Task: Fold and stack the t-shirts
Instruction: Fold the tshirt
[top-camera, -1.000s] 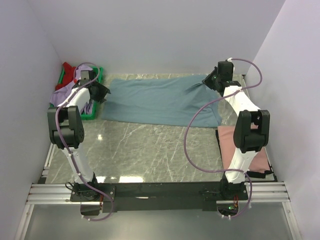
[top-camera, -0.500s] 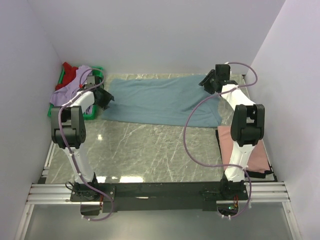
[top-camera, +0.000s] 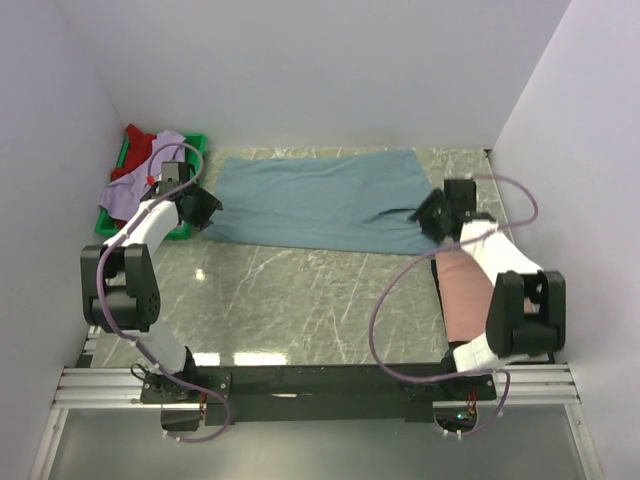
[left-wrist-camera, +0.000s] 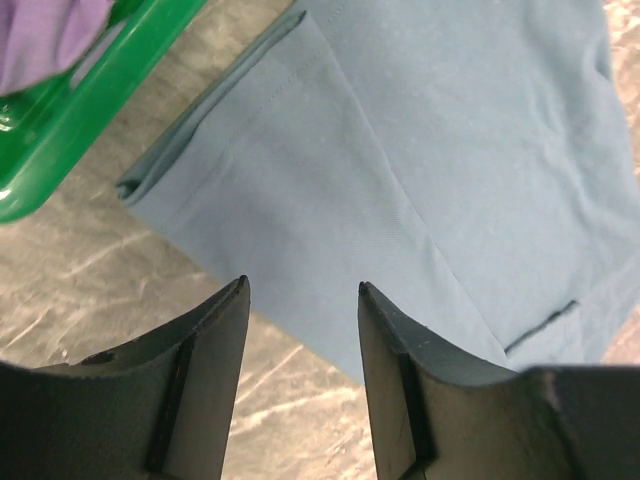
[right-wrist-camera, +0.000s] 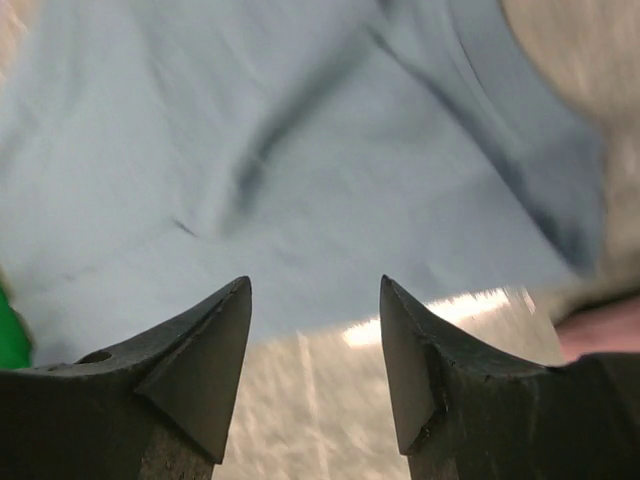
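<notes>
A dusty grey-blue t-shirt (top-camera: 320, 200) lies folded lengthwise across the back of the marble table. My left gripper (top-camera: 205, 207) hovers open over its near left edge; the left wrist view shows the cloth (left-wrist-camera: 400, 170) beyond the empty fingers (left-wrist-camera: 300, 290). My right gripper (top-camera: 432, 215) hovers open over the shirt's near right corner, nothing held; the right wrist view shows the cloth (right-wrist-camera: 300, 150) ahead of it (right-wrist-camera: 315, 285). A salmon pink t-shirt (top-camera: 462, 290) lies at the right under the right arm. Lavender (top-camera: 135, 190) and red (top-camera: 135, 145) t-shirts sit heaped in the tray.
A green plastic tray (top-camera: 178, 232) stands at the back left against the wall; its rim (left-wrist-camera: 90, 110) shows in the left wrist view. White walls close in the table on three sides. The arms' bases and a metal rail run along the near edge.
My right gripper let go of the blue shirt's far right corner and swung back toward the near right corner. The shirt settled flat. My left gripper shifted slightly nearer.
</notes>
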